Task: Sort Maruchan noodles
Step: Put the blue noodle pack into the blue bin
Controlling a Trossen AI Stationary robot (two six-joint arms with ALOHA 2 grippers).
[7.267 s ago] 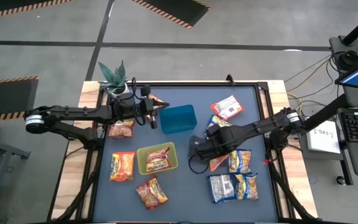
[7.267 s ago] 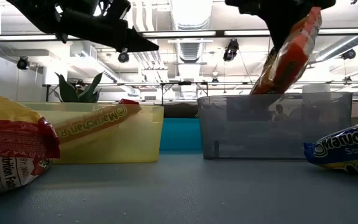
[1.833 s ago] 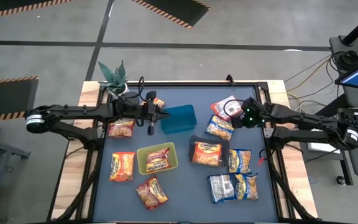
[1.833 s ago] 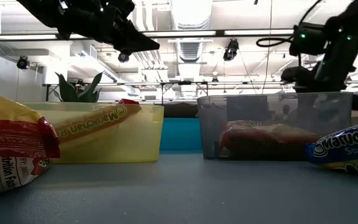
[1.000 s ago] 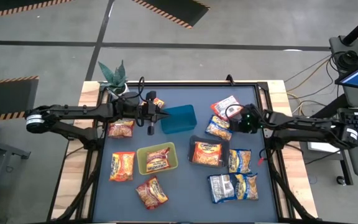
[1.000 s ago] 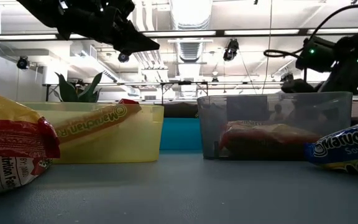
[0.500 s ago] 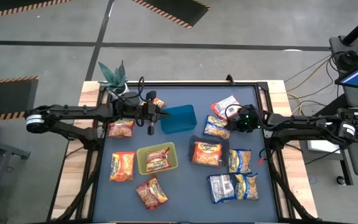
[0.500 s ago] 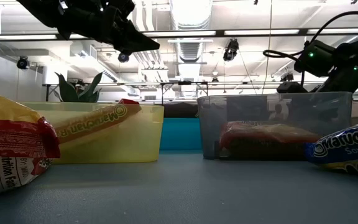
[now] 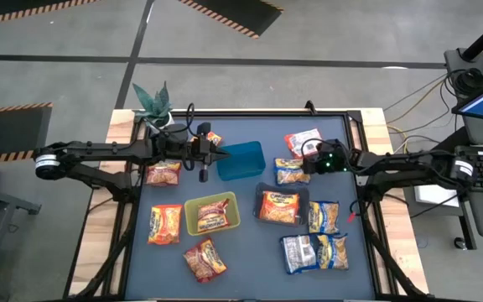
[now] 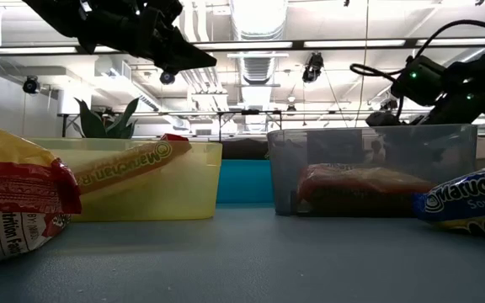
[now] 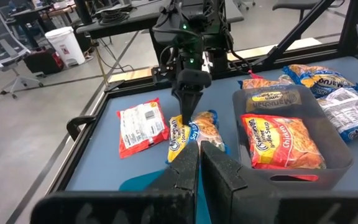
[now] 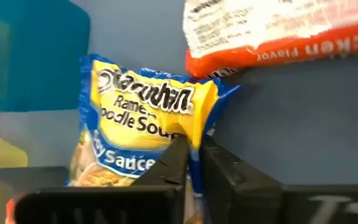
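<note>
With the right gripper (image 9: 308, 169) fingers pinched on the blue-and-yellow packet (image 9: 291, 170) beside the blue tray (image 9: 240, 159), lift straight up, keeping hold; the left gripper (image 9: 216, 150) waits closed beside that tray.

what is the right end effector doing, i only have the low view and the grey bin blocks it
observer: the right end effector is shut on the edge of a blue-and-yellow packet, which lies on the mat beside the grey bin, not in it.
operator: anything close to that packet
observer: yes, a red-and-white packet lies right next to it, printed back up.
operator: and the left one, i just see a dark shape up top
observer: the left end effector is shut and hangs at the edge of the blue tray, with nothing visible between its fingers in its own wrist view.
</note>
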